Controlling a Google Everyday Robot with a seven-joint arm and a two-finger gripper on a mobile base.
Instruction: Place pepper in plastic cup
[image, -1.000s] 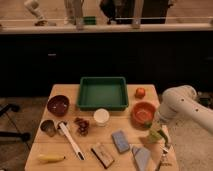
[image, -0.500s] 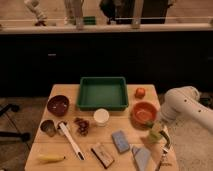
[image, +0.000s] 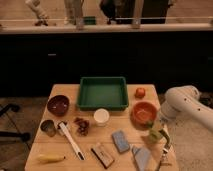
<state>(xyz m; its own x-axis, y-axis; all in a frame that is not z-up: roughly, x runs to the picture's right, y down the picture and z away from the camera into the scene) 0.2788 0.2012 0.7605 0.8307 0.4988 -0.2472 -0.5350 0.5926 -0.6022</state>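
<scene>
The light green plastic cup (image: 155, 133) stands at the right side of the wooden table (image: 130, 129), just below the orange bowl (image: 144, 112). A dark green sliver, apparently the pepper (image: 150, 124), shows at the cup's upper left rim; I cannot tell whether it is held or resting in the cup. My white arm reaches in from the right, and its gripper (image: 159, 127) hangs right over the cup, touching or nearly touching it.
A green tray (image: 102, 92) sits at the back centre with a red-orange fruit (image: 140, 92) to its right. A white cup (image: 101, 116), dark red bowl (image: 58, 105), metal cup (image: 48, 127), blue sponge (image: 120, 141) and a long utensil (image: 70, 140) lie around.
</scene>
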